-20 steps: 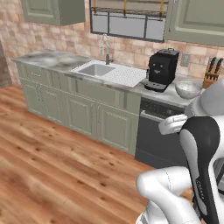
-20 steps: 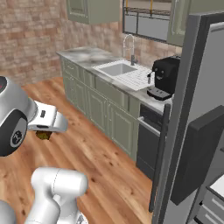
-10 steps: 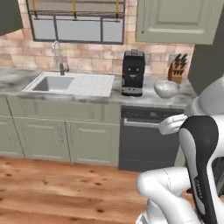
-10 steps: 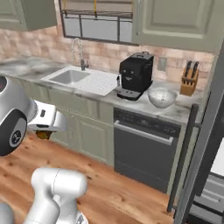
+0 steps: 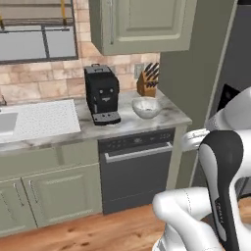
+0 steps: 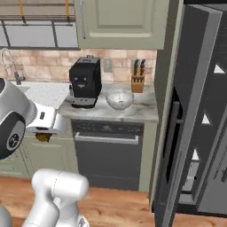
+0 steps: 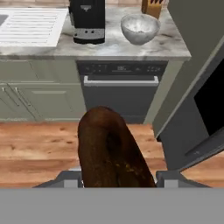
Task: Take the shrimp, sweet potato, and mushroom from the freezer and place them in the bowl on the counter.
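Observation:
My gripper (image 7: pixel 118 180) is shut on the sweet potato (image 7: pixel 111 148), a long dark brown lump that stands up between the fingers in the hand view. From the right base camera, the sweet potato (image 6: pixel 43 137) hangs under the hand at the left, level with the cabinet fronts. The whitish bowl (image 5: pixel 146 107) (image 6: pixel 119 99) (image 7: pixel 139 28) sits on the marbled counter (image 5: pixel 162 120) (image 7: pixel 170 46) between the coffee machine and the knife block. Right of the counter stands the dark grey freezer (image 6: pixel 195 111), its door (image 7: pixel 197 113) open and white shelves showing. The shrimp and the mushroom are out of view.
A black coffee machine (image 5: pixel 102 95) stands left of the bowl, a knife block (image 5: pixel 147 81) behind it. Under the counter is a dark dishwasher (image 5: pixel 137 166). A white draining board (image 5: pixel 39 120) lies to the left. Wooden floor (image 7: pixel 39 148) lies between me and the cabinets.
The whole picture has shifted: the base has turned, so the bowl and coffee machine now lie ahead and the freezer to the right. The gripper keeps its hold on the sweet potato.

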